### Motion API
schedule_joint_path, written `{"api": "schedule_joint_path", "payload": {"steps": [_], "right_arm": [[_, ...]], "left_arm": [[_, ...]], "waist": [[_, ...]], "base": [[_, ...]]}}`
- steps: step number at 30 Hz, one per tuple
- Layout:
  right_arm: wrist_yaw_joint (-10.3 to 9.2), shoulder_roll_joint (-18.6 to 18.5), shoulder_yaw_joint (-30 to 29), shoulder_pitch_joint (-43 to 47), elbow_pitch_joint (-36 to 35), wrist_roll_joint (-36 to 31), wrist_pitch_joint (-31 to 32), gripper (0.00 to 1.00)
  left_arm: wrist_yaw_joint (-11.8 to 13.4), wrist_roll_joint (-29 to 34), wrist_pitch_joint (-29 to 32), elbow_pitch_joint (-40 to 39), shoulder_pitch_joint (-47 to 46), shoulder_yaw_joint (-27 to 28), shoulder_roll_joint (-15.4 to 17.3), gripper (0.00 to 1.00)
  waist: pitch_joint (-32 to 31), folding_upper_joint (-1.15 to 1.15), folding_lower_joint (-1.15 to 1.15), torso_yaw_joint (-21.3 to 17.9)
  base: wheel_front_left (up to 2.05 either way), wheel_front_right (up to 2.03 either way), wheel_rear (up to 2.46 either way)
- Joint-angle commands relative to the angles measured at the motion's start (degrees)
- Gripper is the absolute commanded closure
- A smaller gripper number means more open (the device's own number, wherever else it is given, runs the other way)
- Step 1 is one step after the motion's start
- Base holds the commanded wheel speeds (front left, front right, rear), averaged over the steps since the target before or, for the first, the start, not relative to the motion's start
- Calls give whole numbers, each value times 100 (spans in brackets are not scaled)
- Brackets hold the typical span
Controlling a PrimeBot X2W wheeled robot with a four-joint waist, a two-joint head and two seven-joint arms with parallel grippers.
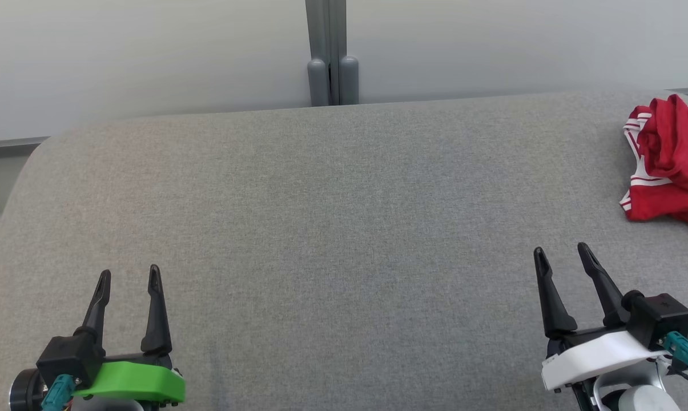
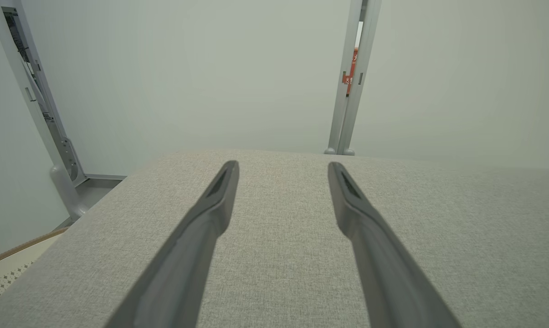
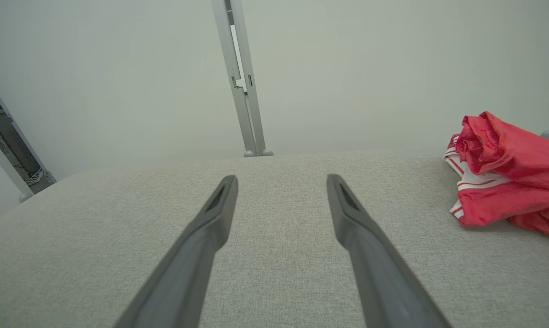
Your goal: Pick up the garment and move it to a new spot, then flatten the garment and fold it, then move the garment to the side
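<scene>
The garment (image 1: 672, 157) is a crumpled red piece with white striped trim, lying at the far right of the grey fabric surface (image 1: 332, 228); the picture's edge cuts off part of it. In the right wrist view the garment (image 3: 506, 182) sits to the right of the fingers. My right gripper (image 1: 560, 251) stands open near the front right, well short of the garment and empty. My left gripper (image 1: 129, 274) stands open at the front left, with nothing between its fingers. Each wrist view shows its own gripper, left (image 2: 283, 166) and right (image 3: 282, 178), spread apart over bare fabric.
A pale wall runs behind the surface, with a grey upright post (image 1: 332, 57) at its middle. The surface's rounded left corner (image 1: 29, 165) drops off to a lower floor area (image 2: 10, 269).
</scene>
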Motion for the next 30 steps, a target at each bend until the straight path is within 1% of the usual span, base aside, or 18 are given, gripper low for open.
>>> {"api": "schedule_joint_path", "payload": {"steps": [1, 9, 20, 21, 24, 30], "right_arm": [[-8, 21, -38, 106, -57, -42, 27, 0], [-8, 74, -55, 238, -140, -53, 119, 0], [-8, 100, -35, 274, -134, -34, 142, 0], [1, 96, -30, 227, -107, -42, 132, 100], [1, 119, -13, 285, 42, -41, 134, 100], [1, 110, -33, 223, 134, 614, 225, 100]], "left_arm": [[-3, -31, -13, -10, 78, 27, 15, 0], [-19, -58, -13, 55, 160, 21, 20, 0], [52, -77, -7, 70, 208, -22, 79, 0], [7, -48, 2, 89, 142, -13, 37, 100], [5, -48, 35, 251, 182, -23, -27, 100], [-31, -641, 234, 324, 96, 66, -61, 100]], "waist": [[-51, 0, 0, 4], [-187, 0, 0, -15], [-283, 0, 0, 17], [-282, 0, 0, 15], [-283, 0, 0, 15], [-279, 0, 0, 9]], "base": [[0, 0, 0], [0, 0, 0], [0, 0, 0], [0, 0, 0], [0, 0, 0], [0, 0, 0]]}}
